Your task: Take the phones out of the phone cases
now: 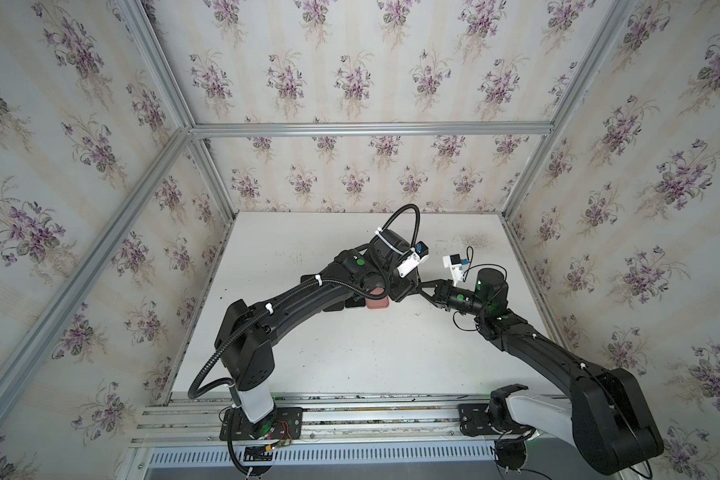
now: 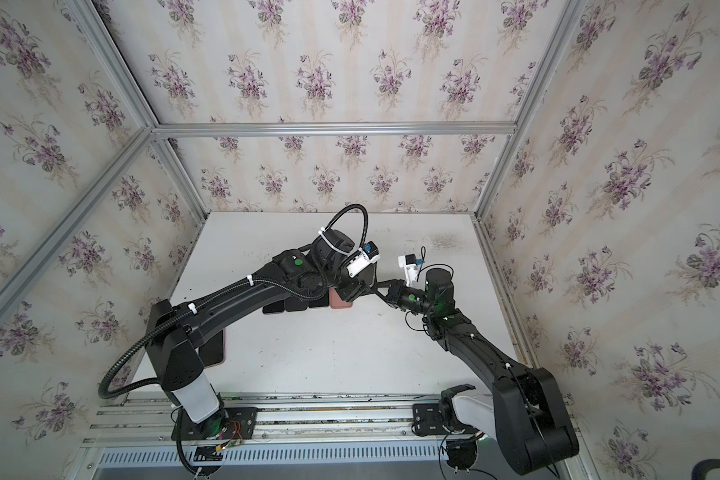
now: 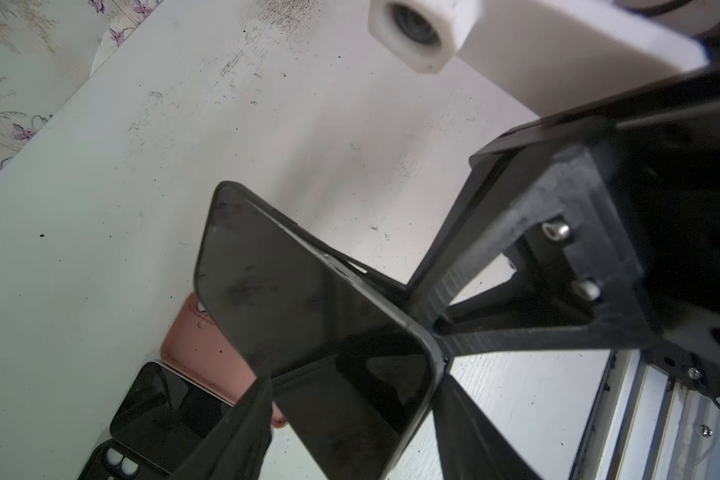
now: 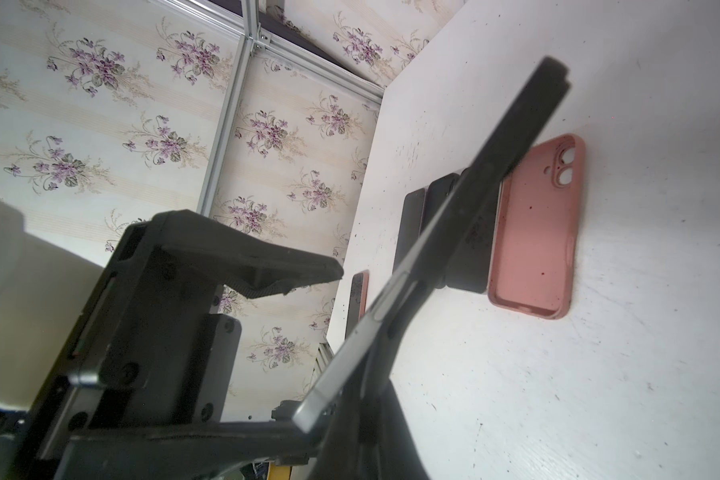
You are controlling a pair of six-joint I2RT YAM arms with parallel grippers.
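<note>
Phone (image 3: 300, 299) in black case (image 4: 491, 166): hanging tilted above the counter (image 3: 100, 208), between both arms. Right fingers (image 3: 454, 257): pinching the case's corner. Left fingers (image 3: 242, 424): standing parted either side of the phone, one clear of it. Pink case (image 4: 533, 232): lying beneath.

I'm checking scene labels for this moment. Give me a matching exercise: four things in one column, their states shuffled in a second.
1. pink case
2. phone
3. right gripper
4. left gripper

A. jaws apart, either side of the phone
B. held up in the air, screen dark
C. shut on the corner of the black case
D. lying empty on the table

Pairs: 1-D, 2-B, 3-C, 4-A
</note>
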